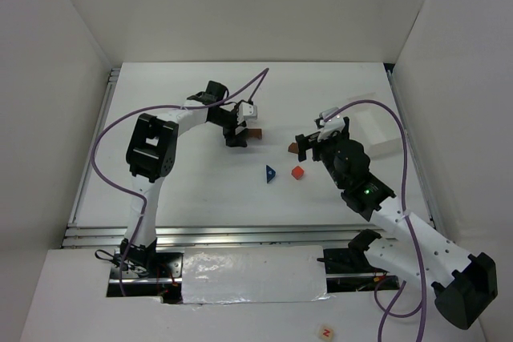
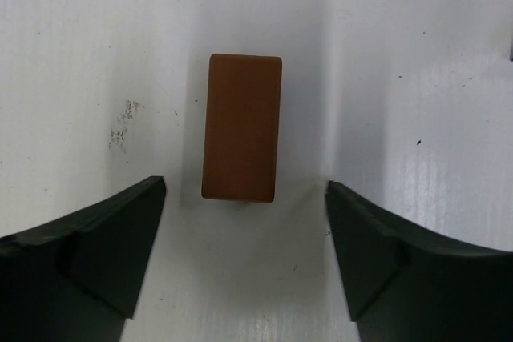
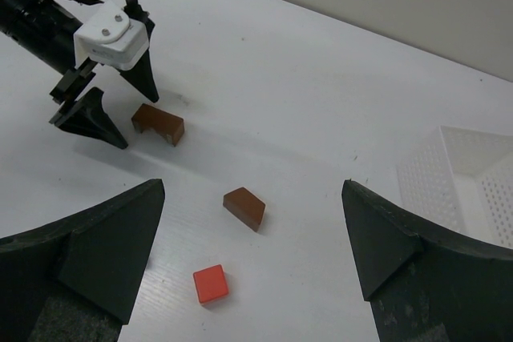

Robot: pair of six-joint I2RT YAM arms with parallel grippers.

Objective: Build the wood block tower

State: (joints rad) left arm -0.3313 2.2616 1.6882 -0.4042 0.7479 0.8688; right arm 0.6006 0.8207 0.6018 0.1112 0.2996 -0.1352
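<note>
- Left tool (image 3: 115, 100) stands open, low over the tabletop (image 1: 200, 190), gripping nothing. The brown block (image 2: 241, 126) lies flat just ahead of its fingertips and touches neither.
- Right tool (image 3: 252, 183) is open wide and empty too, with a second block (image 3: 244, 207), brown and slope-topped, lying ahead of it.
- We see nothing stacked yet. The two brown pieces, the cube (image 3: 211, 284) and the wedge (image 1: 271, 173) lie singly and apart near the middle of the tabletop. The tray (image 3: 473, 174) sits off to the right, well apart.
- We judge the pieces light, rigid and smooth. They will not crush, but they may skate on the slick surface or pivot in a loose pinch.
- We would take the brown block across its narrow width, on the two long flat sides, near mid-length so it hangs level.
- We would pinch the wedge on its flat triangular faces, never the slopes, and the cube on any opposite pair.
- Placement looks the delicate part: a small nudge could topple so slight a stack.
</note>
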